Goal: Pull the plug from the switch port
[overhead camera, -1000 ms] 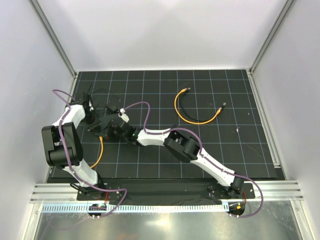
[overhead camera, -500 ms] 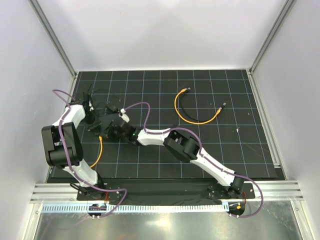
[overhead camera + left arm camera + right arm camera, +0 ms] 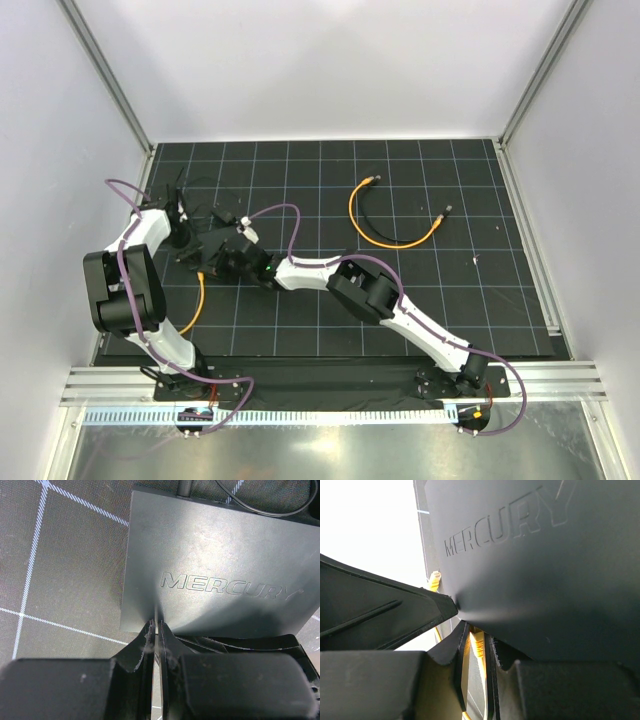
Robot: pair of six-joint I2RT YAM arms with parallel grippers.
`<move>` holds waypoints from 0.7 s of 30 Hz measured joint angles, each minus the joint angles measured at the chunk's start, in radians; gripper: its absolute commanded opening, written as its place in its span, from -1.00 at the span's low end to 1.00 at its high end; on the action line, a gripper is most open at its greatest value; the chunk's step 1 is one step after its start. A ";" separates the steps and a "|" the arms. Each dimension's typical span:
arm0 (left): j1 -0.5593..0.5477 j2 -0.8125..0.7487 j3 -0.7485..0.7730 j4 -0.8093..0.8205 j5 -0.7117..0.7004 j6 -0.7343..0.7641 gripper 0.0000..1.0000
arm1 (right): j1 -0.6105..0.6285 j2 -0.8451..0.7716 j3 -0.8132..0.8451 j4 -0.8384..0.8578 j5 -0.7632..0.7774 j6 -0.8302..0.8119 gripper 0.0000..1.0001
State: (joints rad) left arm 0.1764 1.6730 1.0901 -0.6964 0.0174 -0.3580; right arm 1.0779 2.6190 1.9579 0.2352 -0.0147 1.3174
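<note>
The switch (image 3: 210, 555) is a flat matte-black box marked MERCURY, lying on the gridded mat. My left gripper (image 3: 156, 626) is shut, with its tips resting on the switch's near edge and nothing between them. In the right wrist view the switch (image 3: 545, 555) fills the upper right. A yellow plug (image 3: 478, 647) sits at its edge, and my right gripper (image 3: 476, 645) is shut on that plug. From above, the left gripper (image 3: 192, 250) and right gripper (image 3: 215, 265) meet over the switch and hide most of it. The plug's yellow cable (image 3: 196, 305) trails toward the near edge.
A loose orange cable (image 3: 385, 240) with a plug at each end curls on the mat at the centre right. A black power lead (image 3: 184, 487) and a thin wire (image 3: 260, 507) leave the switch's far edge. The enclosure's white walls rise at both sides.
The right gripper's jaws have closed in on the plug. The left arm has not moved.
</note>
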 measured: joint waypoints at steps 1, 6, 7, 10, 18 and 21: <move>0.000 0.000 0.000 0.000 0.000 0.000 -0.80 | 0.000 0.000 0.000 0.001 -0.001 -0.001 -0.98; 0.000 0.000 0.000 0.000 0.000 0.000 -0.80 | 0.000 0.000 -0.015 0.027 -0.006 -0.009 -0.98; 0.000 0.000 0.000 0.000 0.000 0.000 -0.80 | -0.001 0.000 -0.020 0.036 -0.008 -0.011 -0.98; -0.002 0.002 0.000 -0.001 0.000 0.000 -0.80 | -0.002 -0.001 -0.041 0.072 -0.016 -0.021 -0.98; -0.013 0.002 0.002 -0.001 -0.002 0.000 -0.81 | -0.002 -0.008 -0.095 0.158 -0.050 -0.033 -0.98; -0.013 0.003 0.002 -0.002 -0.002 0.000 -0.81 | 0.004 -0.014 -0.115 0.172 -0.060 -0.042 -0.98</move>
State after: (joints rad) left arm 0.1631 1.6756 1.0920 -0.6979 0.0154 -0.3580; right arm 1.0817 2.6049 1.8431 0.4076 -0.0746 1.2755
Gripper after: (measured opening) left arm 0.097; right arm 0.188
